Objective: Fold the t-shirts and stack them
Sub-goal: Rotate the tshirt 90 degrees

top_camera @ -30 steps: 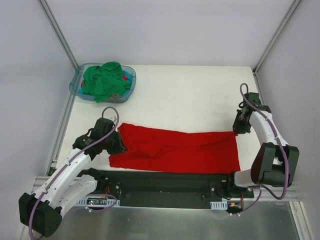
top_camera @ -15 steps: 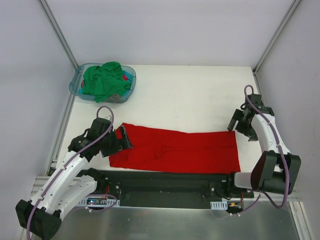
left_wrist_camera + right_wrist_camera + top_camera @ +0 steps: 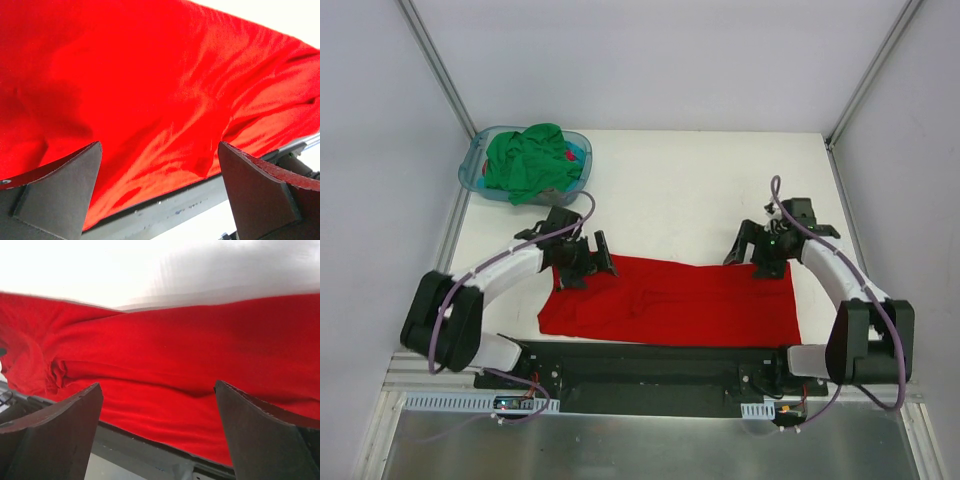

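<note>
The bright red t-shirt [image 3: 670, 300] lies flat as a long folded strip near the table's front edge; it fills the left wrist view [image 3: 150, 90] and the right wrist view [image 3: 175, 355]. My left gripper [image 3: 590, 262] hovers open over its far left corner, with nothing between the fingers [image 3: 160, 200]. Over the far right part of the shirt my right gripper [image 3: 752, 258] is also open and empty [image 3: 157, 435]. The green t-shirt [image 3: 525, 160] sits crumpled in the basket at the back left.
The translucent blue-teal basket [image 3: 470, 178] stands at the back left corner. The black base rail [image 3: 650, 362] runs along the near edge just below the red shirt. Metal frame posts rise at both back corners.
Both grippers went from shut to open, letting go of the red shirt's ends. Each arm then swung inward to the shirt's far edge. The shirt lies flat.
</note>
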